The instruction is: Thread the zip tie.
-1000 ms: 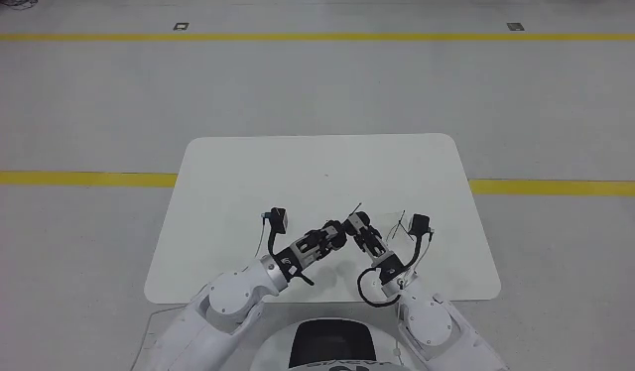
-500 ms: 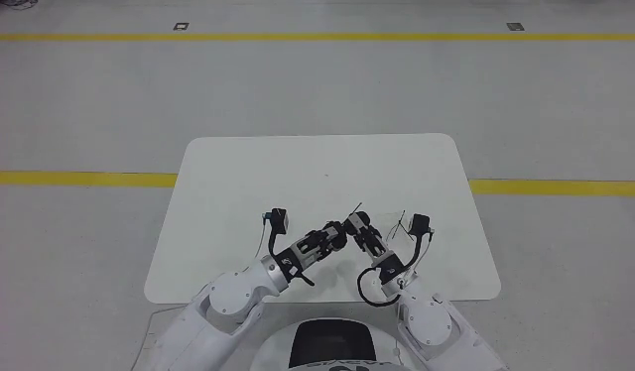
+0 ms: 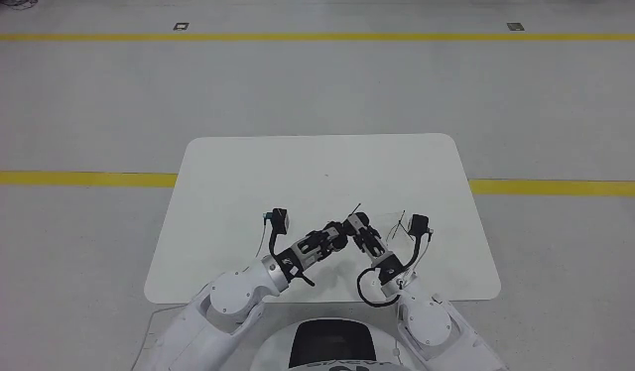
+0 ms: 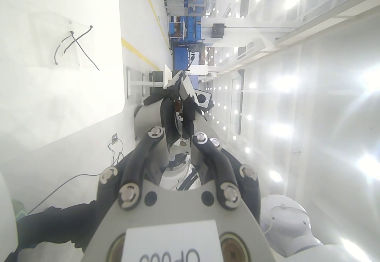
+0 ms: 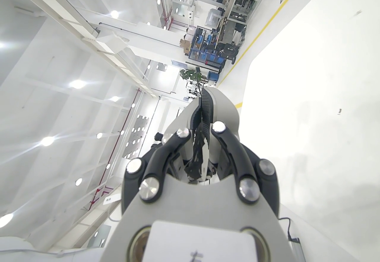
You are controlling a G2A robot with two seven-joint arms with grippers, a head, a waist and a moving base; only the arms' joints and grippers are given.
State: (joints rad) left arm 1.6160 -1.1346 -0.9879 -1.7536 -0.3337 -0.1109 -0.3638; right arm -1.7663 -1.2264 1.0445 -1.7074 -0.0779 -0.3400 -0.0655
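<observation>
Both grippers meet low over the front middle of the white table (image 3: 317,168). My left gripper (image 3: 337,237) comes in from the left and my right gripper (image 3: 356,230) from the right, their tips almost touching. A thin black zip tie (image 3: 355,211) sticks out from between them, pointing away from the robot. In the left wrist view my left gripper (image 4: 180,79) is slightly open, with a black end of the zip tie (image 4: 192,60) poking past its tips. My right gripper (image 5: 204,94) is shut on the black zip tie (image 5: 198,73), whose strap runs between its fingers.
Spare black zip ties (image 3: 399,222) lie on the table just right of the grippers; in the left wrist view these spare ties (image 4: 75,45) lie crossed on a clear plastic bag (image 4: 44,37). The table's far half is bare.
</observation>
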